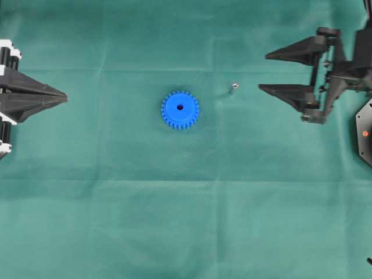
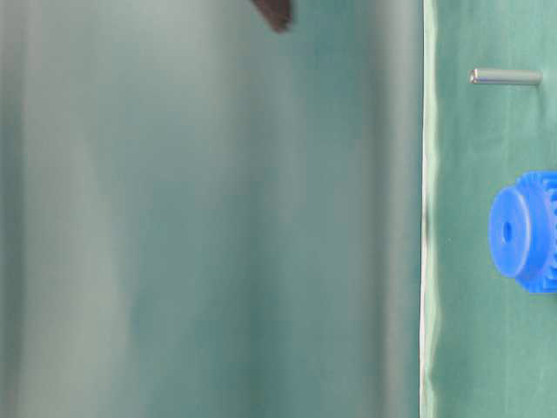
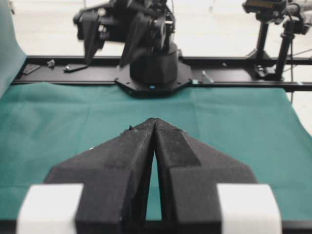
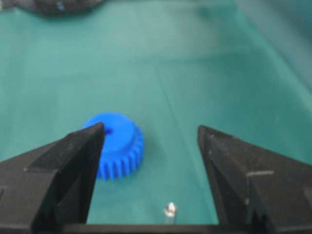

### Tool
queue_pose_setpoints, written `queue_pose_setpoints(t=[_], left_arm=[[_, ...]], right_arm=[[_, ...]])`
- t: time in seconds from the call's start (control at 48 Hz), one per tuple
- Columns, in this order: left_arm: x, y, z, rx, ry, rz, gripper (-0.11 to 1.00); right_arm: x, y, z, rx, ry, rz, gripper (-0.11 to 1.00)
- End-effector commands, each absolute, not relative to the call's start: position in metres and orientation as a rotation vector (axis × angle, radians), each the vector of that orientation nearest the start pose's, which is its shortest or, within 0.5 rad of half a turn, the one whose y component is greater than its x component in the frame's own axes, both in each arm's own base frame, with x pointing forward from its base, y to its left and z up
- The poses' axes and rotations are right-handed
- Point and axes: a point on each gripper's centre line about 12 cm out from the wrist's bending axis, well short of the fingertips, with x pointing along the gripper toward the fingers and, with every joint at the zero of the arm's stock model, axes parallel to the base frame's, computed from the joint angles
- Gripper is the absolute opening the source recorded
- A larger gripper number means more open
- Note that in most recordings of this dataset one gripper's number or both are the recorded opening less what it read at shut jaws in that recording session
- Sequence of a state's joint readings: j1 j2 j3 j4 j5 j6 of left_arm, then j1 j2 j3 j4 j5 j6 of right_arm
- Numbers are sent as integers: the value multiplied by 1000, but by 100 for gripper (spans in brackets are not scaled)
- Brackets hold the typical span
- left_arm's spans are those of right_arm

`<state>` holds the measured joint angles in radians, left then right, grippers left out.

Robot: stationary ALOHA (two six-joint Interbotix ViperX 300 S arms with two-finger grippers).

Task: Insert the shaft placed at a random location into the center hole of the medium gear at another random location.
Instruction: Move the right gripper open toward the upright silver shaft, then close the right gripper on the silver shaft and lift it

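The medium gear (image 1: 180,109), bright blue and toothed, lies flat on the green cloth with its dark center hole (image 1: 179,107) facing up. The shaft (image 1: 234,88), a tiny silvery pin, stands upright on the cloth to the gear's right, apart from it. My right gripper (image 1: 263,72) hangs open just right of the shaft, nothing between its fingers. In the right wrist view the shaft (image 4: 170,209) sits low between the spread fingers, with the gear (image 4: 117,144) beyond the left one. My left gripper (image 1: 65,99) rests shut and empty at the far left edge.
The green cloth (image 1: 186,221) covers the whole table. The right arm's black base (image 3: 153,68) stands on a black rail at the far side in the left wrist view. The table-level view is turned sideways and shows the shaft (image 2: 506,77) and gear (image 2: 526,231).
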<state>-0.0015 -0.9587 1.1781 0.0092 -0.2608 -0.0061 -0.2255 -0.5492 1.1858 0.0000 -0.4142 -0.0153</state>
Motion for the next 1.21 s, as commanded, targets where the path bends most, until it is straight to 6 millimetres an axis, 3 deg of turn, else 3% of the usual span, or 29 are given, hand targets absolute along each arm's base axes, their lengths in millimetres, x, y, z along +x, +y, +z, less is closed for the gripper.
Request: queue_pose_setpoints(t=[0.0, 0.209, 0.5, 0.917, 1.188], left_arm=[[202, 0, 297, 7, -60, -3, 0], [202, 0, 295, 7, -54, -2, 0], [202, 0, 296, 7, -55, -2, 0], [202, 0, 296, 7, -55, -2, 0], [202, 0, 295, 7, -54, -2, 0]], right_arm=[[252, -62, 202, 2, 221, -239, 79], [265, -73, 164, 29, 290, -271, 79], [276, -78, 129, 56, 342, -288, 78], [291, -85, 97, 80, 411, -314, 78], [292, -85, 95, 83, 419, -316, 76]])
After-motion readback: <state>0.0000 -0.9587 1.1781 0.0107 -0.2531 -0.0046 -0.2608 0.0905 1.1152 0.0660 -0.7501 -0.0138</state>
